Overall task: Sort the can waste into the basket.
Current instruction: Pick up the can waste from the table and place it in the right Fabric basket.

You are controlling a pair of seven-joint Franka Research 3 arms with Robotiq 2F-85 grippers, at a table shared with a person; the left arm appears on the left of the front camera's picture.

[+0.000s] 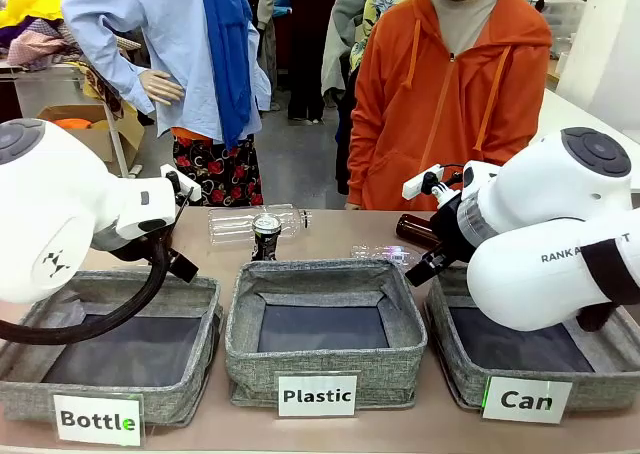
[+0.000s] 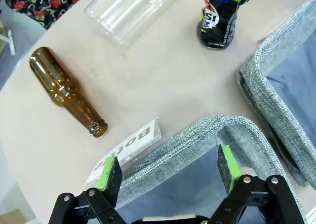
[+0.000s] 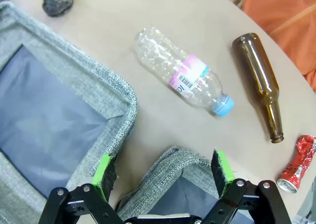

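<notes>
Grey woven fabric makes up three bins set in a row along the near edge of the bench (image 1: 335,236): the Bottle bin (image 1: 180,394) at the left, the Plastic bin (image 1: 250,374) in the middle and the Can basket (image 1: 455,374) at the right, each marked by a white label on its near wall. All three dark linings are seen bare.

The black-and-silver can (image 1: 266,236) is stood upright on the bench just behind the far wall of the Plastic bin; its side is dented and its top end is yellow-green. The crushed red can (image 3: 296,162) is laid on its side on the bench at the far right, outside the basket, just beside the mouth of a brown glass bottle (image 3: 261,86). A clear plastic bottle with a pink label and blue cap (image 3: 185,76) is laid near that bottle.

The left tool (image 2: 169,167) is held wide apart and empty above the far corner of the Bottle bin. Another brown glass bottle (image 2: 64,91) and a flattened clear bottle (image 2: 131,7) are laid beyond it.

The right tool (image 3: 163,168) is likewise spread wide and empty, over a bin corner that appears to be the Can basket's, though its label is hidden there.

A person in an orange hoodie (image 1: 440,104) is stood at the far side.
</notes>
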